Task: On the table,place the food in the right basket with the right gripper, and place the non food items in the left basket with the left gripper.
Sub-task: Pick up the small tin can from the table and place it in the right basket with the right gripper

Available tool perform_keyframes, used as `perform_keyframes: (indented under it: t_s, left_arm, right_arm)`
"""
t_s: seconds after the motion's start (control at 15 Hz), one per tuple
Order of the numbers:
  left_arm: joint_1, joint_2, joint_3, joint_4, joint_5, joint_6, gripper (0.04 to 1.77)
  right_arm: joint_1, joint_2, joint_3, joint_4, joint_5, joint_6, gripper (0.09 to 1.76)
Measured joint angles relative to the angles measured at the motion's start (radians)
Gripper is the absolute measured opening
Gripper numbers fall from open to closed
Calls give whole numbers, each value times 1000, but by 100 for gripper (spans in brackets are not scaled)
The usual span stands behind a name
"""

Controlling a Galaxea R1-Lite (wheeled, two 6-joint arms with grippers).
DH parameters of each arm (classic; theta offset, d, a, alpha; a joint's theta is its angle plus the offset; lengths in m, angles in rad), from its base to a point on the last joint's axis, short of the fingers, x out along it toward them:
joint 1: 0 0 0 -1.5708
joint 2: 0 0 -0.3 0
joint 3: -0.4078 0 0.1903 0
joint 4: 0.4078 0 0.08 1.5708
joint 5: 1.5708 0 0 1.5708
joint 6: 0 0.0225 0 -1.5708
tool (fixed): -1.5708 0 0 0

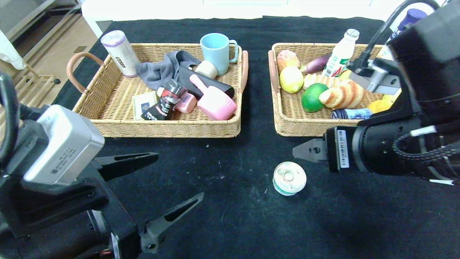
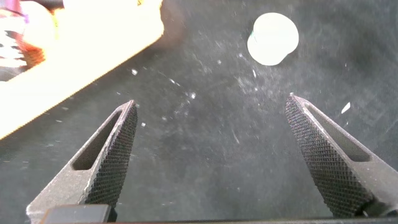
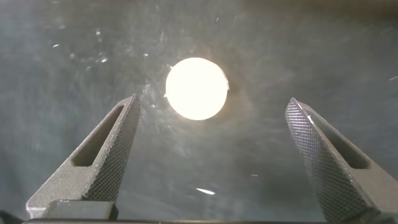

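A small round can (image 1: 289, 178) with a pull-tab lid stands alone on the black table in front of the right basket (image 1: 284, 126). My right gripper (image 1: 302, 152) is open and empty, hovering just right of and above the can. In the right wrist view the can (image 3: 196, 88) shows as a bright disc beyond the open right gripper (image 3: 214, 106), nearer one finger. My left gripper (image 1: 179, 175) is open and empty at the lower left. In the left wrist view the gripper (image 2: 211, 106) is over bare cloth, with the can (image 2: 272, 39) farther off.
The left basket (image 1: 161, 129) holds a blue mug, grey cloth, pink items, a bottle and a white tube. The right basket holds a lemon, lime, bread, croissant and a drink bottle. The left basket's edge (image 2: 81, 56) shows in the left wrist view.
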Motion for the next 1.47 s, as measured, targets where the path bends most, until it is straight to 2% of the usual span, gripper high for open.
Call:
perform_keyframes:
  t_s: [0.2, 0.47, 1.47]
  left_arm:
    - [0, -32, -10, 9, 0, 3, 172]
    - [0, -51, -11, 10, 2, 15, 172]
    - [27, -88, -34, 12, 13, 31, 172]
  right_arm:
    - [2, 114, -74, 44, -45, 48, 171]
    - [8, 209, -97, 48, -85, 68, 171]
    - [1, 340, -129, 49, -131, 102, 171]
